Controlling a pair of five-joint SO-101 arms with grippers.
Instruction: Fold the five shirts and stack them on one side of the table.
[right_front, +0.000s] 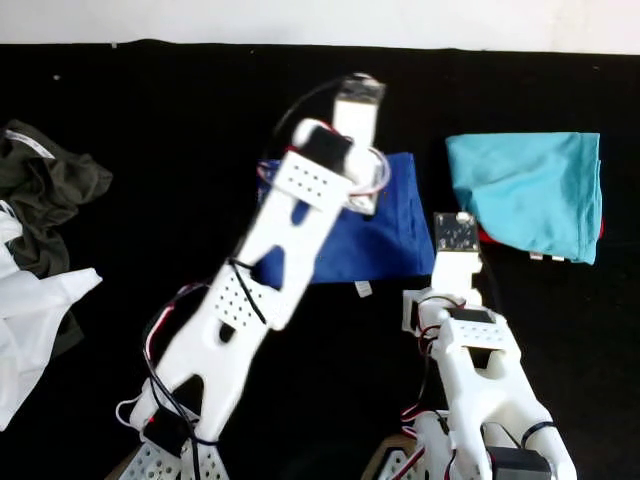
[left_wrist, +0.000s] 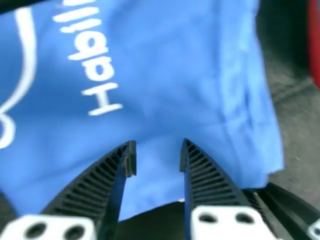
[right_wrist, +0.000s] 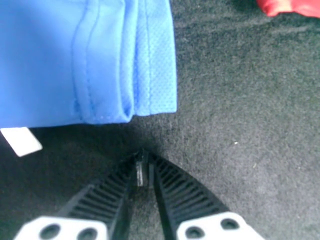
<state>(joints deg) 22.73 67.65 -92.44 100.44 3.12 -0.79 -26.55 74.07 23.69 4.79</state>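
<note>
Blue and limp, probably light and floppy once lifted: pinch the blue shirt (right_front: 380, 230), lying folded near the middle of the desk (right_front: 560, 330), at its doubled hem, left gripper (left_wrist: 158, 150) fingers spread over it, right gripper (right_wrist: 144, 166) fingers pressed together just beside.

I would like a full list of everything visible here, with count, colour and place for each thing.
blue shirt: one, blue with white print, folded at table's middle
turquoise shirt: one, turquoise, folded, right side
red cloth: one, red, edge beneath the turquoise shirt
dark shirt: one, dark grey, crumpled, left edge
white shirt: one, white, crumpled, left edge
label: one, white, by the blue shirt
table: one, black
left end effector: one, black, open, above the blue shirt
right end effector: one, black, shut, beside the blue shirt's corner
</note>
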